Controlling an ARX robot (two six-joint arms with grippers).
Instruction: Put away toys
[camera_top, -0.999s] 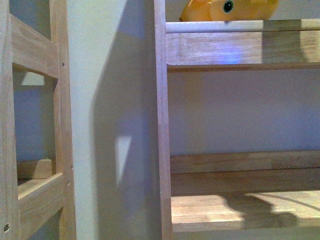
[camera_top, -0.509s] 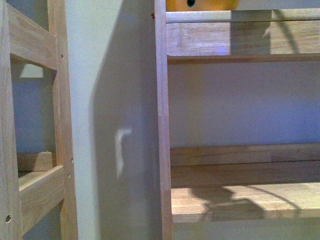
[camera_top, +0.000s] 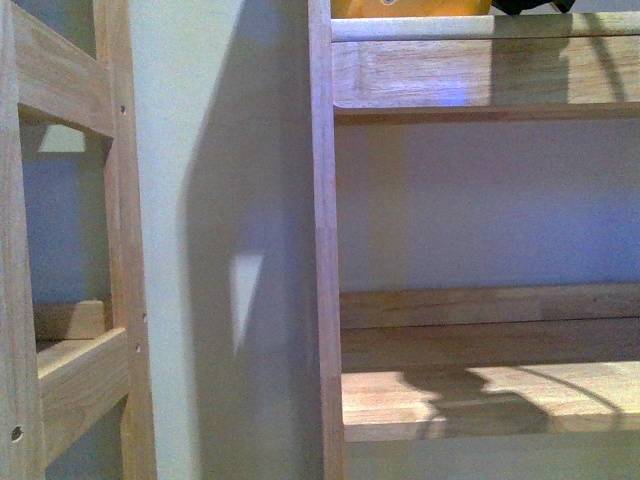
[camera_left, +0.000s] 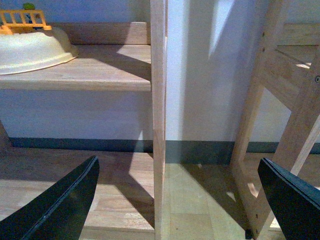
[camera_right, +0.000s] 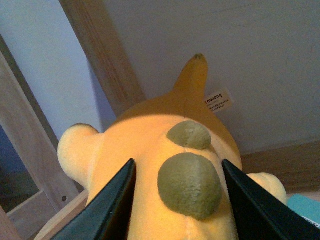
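Since a second ago our view has sunk, so only a sliver of the fuzzy orange-yellow plush animal (camera_top: 410, 8) shows on the upper wooden shelf (camera_top: 480, 70). Our right tool (camera_right: 177, 200) pinches the plush from both sides above that shelf; our left tool (camera_left: 175, 200) hangs spread and empty. We judge release comes next.

Plush toy (camera_top: 410, 8) on upper shelf (camera_top: 480, 70); lower shelf (camera_top: 490, 400) below
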